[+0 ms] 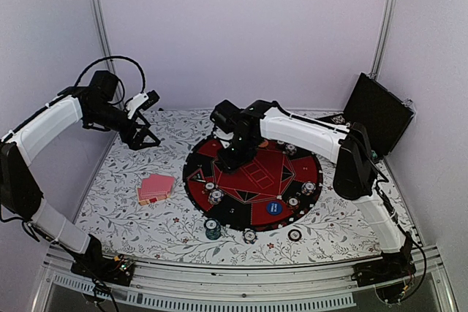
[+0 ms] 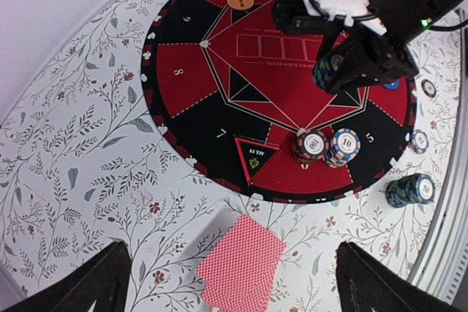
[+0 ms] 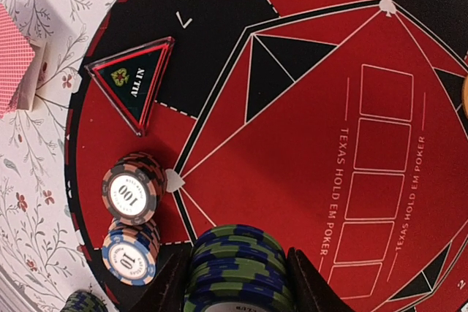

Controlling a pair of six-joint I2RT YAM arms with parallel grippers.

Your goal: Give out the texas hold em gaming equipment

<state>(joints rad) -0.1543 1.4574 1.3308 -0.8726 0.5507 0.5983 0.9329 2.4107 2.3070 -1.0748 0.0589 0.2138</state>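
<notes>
Green-blue chip stack in R tool, axis along fingers, over mat

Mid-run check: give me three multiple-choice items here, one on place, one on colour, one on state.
1. Where is the card deck? A on the tablecloth left of the mat; B at the mat's centre; C on top of chips.
2. Colours of the chip stack between the right fingers? A orange; B green and blue; C plain white.
3. The left fingers are: A shut on cards; B shut on a chip; C open, empty.
A, it lies on floral cloth beside the mat; B, its edges show those stripes; C, they stand wide apart, nothing between.
</notes>
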